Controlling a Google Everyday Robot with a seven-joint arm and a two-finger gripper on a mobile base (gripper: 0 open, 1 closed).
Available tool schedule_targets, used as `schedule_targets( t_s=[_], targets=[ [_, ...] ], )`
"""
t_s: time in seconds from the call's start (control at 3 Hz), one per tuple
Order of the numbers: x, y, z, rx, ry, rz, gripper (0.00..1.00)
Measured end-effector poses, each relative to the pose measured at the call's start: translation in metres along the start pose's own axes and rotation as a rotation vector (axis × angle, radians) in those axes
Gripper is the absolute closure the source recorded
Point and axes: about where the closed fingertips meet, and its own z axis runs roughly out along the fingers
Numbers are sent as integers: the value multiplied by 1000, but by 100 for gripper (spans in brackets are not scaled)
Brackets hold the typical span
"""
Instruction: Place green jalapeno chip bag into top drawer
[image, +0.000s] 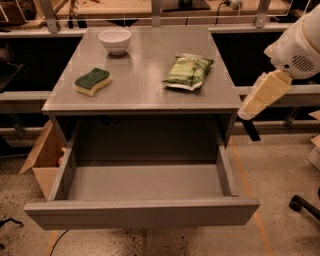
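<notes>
The bag (188, 73) is laid on the desk's (145, 97) right half, well apart from the gripper (249, 124), which is held beyond the right edge; whether it is open cannot be told. A sponge (92, 81) and a bowl (114, 40) are set leftward. The drawer (142, 212) is seen open below.

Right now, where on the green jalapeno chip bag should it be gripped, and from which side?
Probably across its puffed middle, from straight above: the green jalapeno chip bag lies flat on the table, with nothing touching it. The gripper hangs beside the table's right edge, nearest the bag's right side. The top drawer stands open in front.
</notes>
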Motion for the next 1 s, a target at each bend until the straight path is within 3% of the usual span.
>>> schedule_targets(
  t_s=[0.33, 0.67, 1.0],
  targets=[
    [-18, -43, 32, 36, -105, 151, 0],
    [-31, -78, 64, 45, -145, 294, 0],
    [-33, -79, 71, 37, -148, 335, 0]
  ],
)
